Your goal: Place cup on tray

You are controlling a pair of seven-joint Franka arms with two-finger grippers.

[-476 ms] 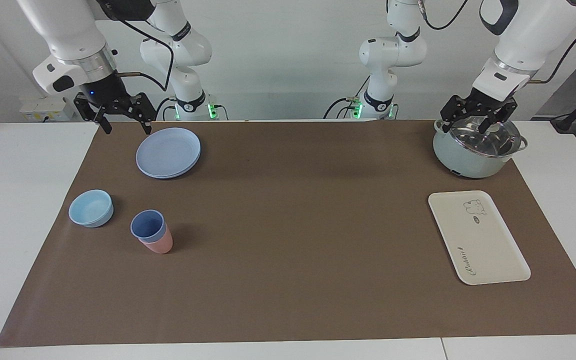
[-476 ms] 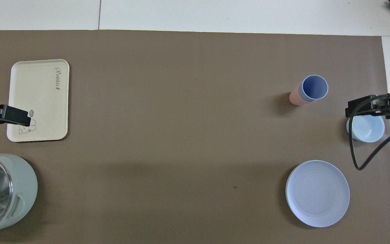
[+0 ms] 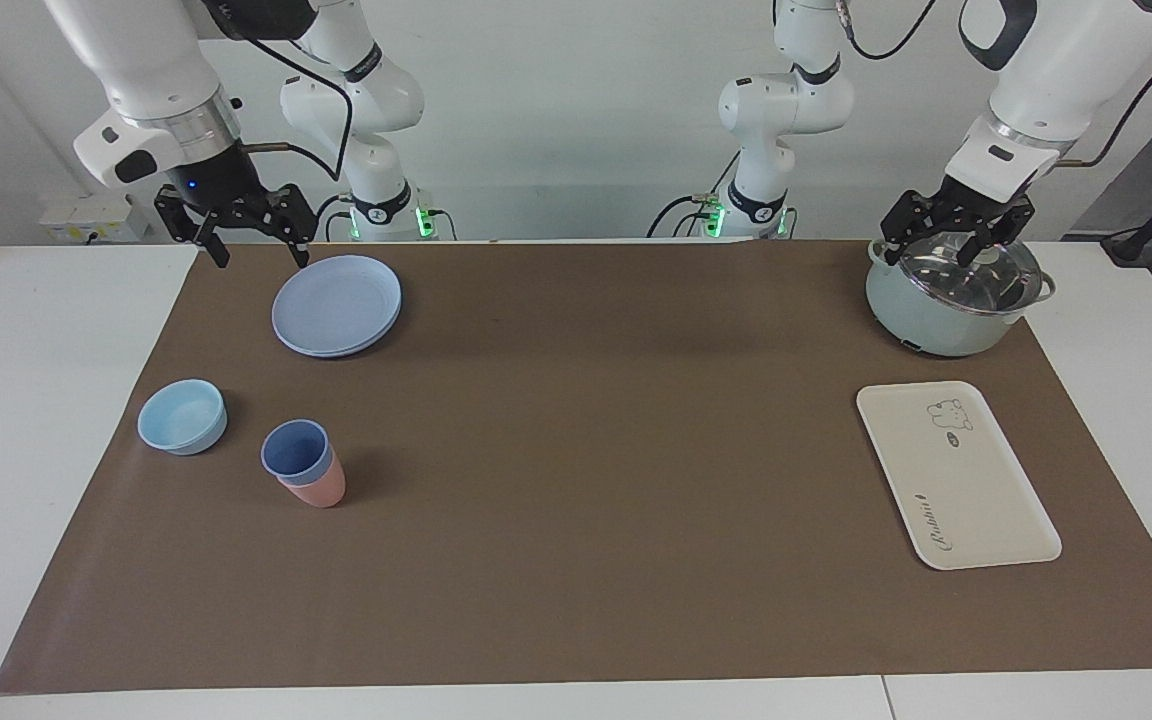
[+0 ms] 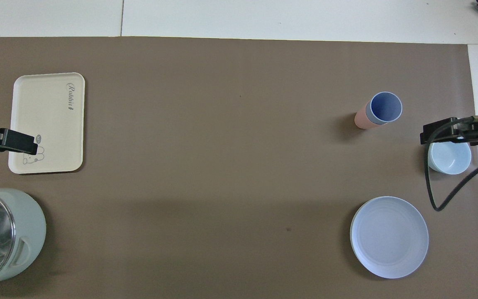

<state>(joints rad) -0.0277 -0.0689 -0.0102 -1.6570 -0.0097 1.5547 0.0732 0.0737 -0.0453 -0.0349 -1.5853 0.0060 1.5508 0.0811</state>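
The periwinkle-blue cup (image 3: 293,449) stands upright, nested inside a salmon-pink cup (image 3: 320,488), on the brown mat toward the right arm's end; it also shows in the overhead view (image 4: 385,106). The cream-white tray (image 3: 956,476) with a bear drawing lies flat toward the left arm's end, bare (image 4: 48,120). My right gripper (image 3: 261,250) is open and empty, raised in the air near the light-blue bowl, apart from the cup. My left gripper (image 3: 956,245) is open and hangs high over the tray.
A round blue plate (image 3: 337,304) lies near the right arm's base. A shallow light-blue bowl (image 3: 182,415) sits beside the cups. A pale green pot with a glass lid (image 3: 956,295) stands nearer to the robots than the tray.
My right gripper has shifted slightly toward the plate. The left arm and all objects have not moved.
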